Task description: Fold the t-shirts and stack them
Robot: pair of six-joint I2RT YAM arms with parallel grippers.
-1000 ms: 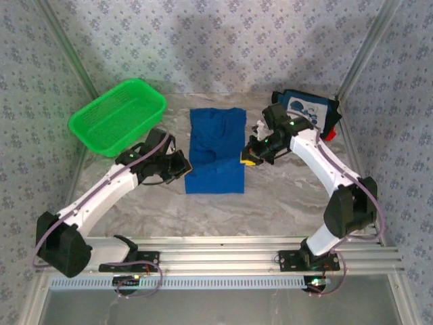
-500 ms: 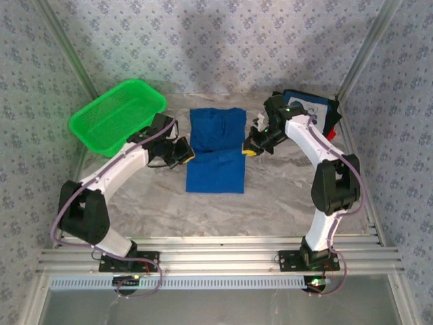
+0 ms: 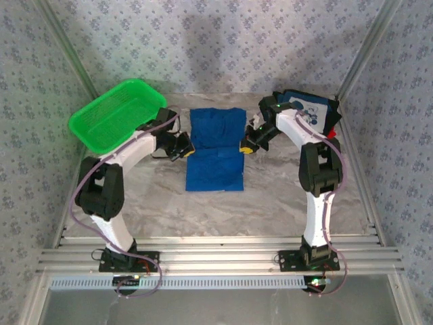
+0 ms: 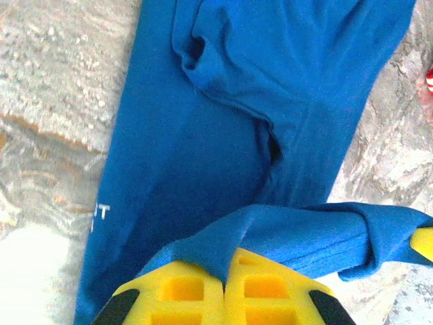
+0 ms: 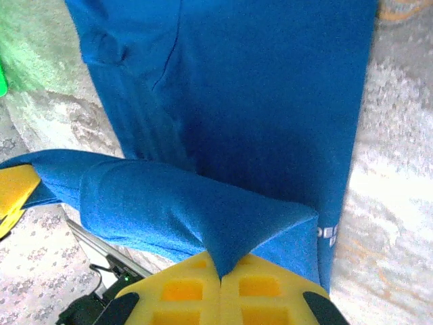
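Clenched on pinched-up cloth at opposite side edges of the royal blue cloth t-shirt (image 3: 216, 145), mid-table (image 3: 270, 196): left fingers (image 4: 183, 291), right fingers (image 5: 264, 291). Lower both sides evenly, hold the span taut (no sagging middle), and lay the fold down squarely. White lettering (image 4: 100, 211) by one edge, too cropped to read.

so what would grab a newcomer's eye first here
The royal blue cloth t-shirt lies as a long strip in the middle of the marbled table. The left gripper and the right gripper are each shut on a pinch of its side edges. Next come the bright green plastic mesh basket at the far left and a dark navy shirt with a white cartoon panel in the far right corner.
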